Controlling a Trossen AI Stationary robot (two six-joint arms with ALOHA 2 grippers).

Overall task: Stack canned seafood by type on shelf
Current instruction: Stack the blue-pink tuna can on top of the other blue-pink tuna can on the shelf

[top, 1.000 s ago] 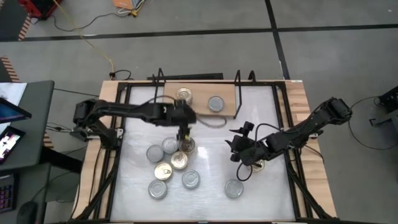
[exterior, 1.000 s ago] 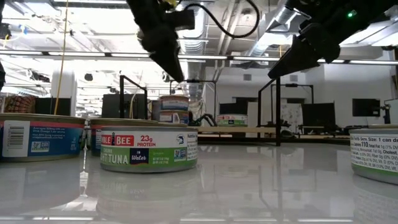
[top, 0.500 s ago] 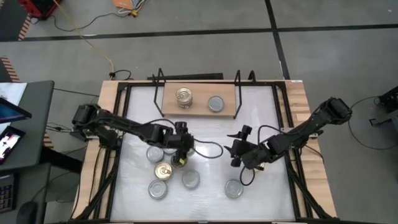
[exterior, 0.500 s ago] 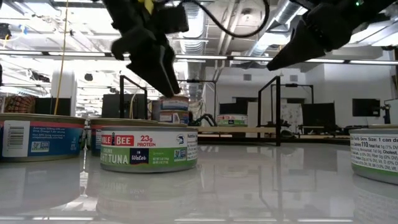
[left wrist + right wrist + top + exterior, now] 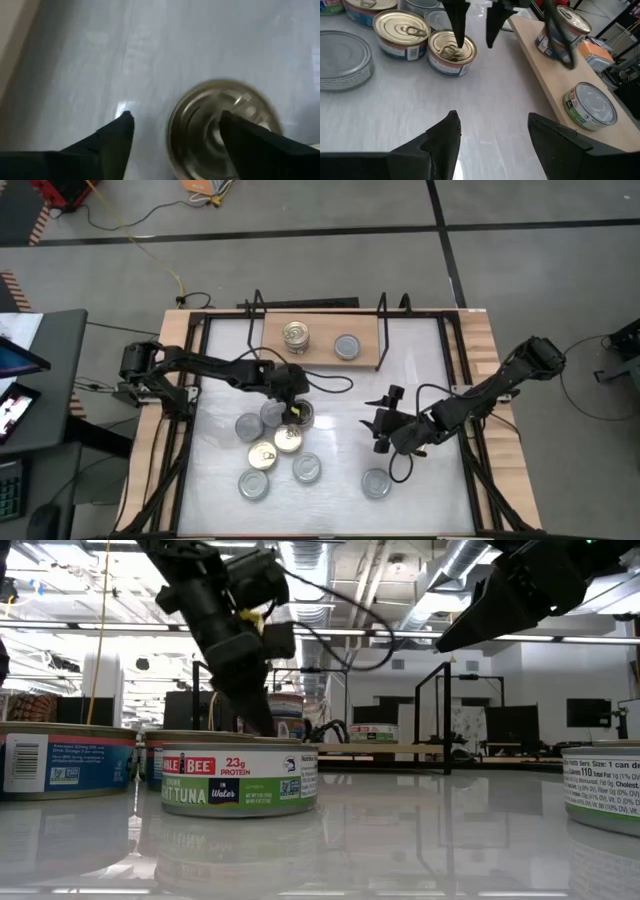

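Note:
My left gripper [image 5: 296, 412] hangs open over a gold-topped tin [image 5: 301, 417] at the far right of the tin cluster on the white table. In the right wrist view one of its fingers [image 5: 459, 40] stands over that tin's lid [image 5: 451, 50] and the other [image 5: 491, 37] beside the tin on the shelf side. The shelf [image 5: 318, 330], a light-wood board at the far edge, carries a gold-topped stack [image 5: 295, 335] and a silver-topped tin [image 5: 347, 346]. My right gripper [image 5: 381, 430] waits open above bare table at the right. My left gripper comes from above, slanting down. One fingertip [image 5: 227, 120] is over the gold tin's lid [image 5: 200, 127], near its pull tab; the other [image 5: 125, 120] is off the tin's side. I cannot tell whether any finger touches the tin, which rests flat on the table.
Several more tins lie left and near of the gold one, among them a silver one [image 5: 271, 414] and a gold one [image 5: 262, 456]; a lone silver tin [image 5: 375, 482] sits near the right. Black wire frames [image 5: 382, 320] stand at the shelf's ends. Bare table lies between the arms.
My left gripper has come down onto the tin cluster, tipping steeper and rolling, and now stands low over the gold tin at the cluster's right. The tins have not moved.

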